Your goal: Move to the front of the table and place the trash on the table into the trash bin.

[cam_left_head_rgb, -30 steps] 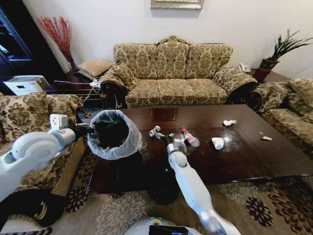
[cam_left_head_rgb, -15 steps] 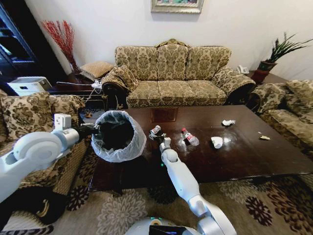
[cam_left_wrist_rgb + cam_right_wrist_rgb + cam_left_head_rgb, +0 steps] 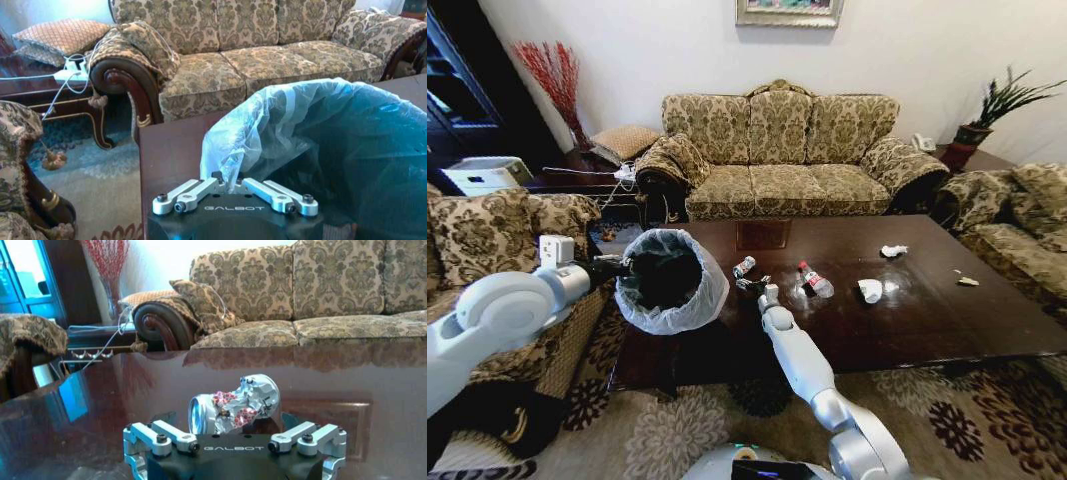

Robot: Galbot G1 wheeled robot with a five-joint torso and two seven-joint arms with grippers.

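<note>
crushed can [image 3: 744, 266] not yet gripped, hand [image 3: 754, 287] moving in

Home living room; patterned three-seat sofa [image 3: 777, 150] against white wall; matching armchair [image 3: 492, 235]; dark wood coffee bench [image 3: 947, 320]; floral carpet [image 3: 987, 420]; potted plant [image 3: 997, 105]; framed picture [image 3: 789, 12] above.

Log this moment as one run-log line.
left gripper: shut on trash bin liner, bin at table edge | right gripper: open in front of crushed can | bottle, paper wads on table
</note>
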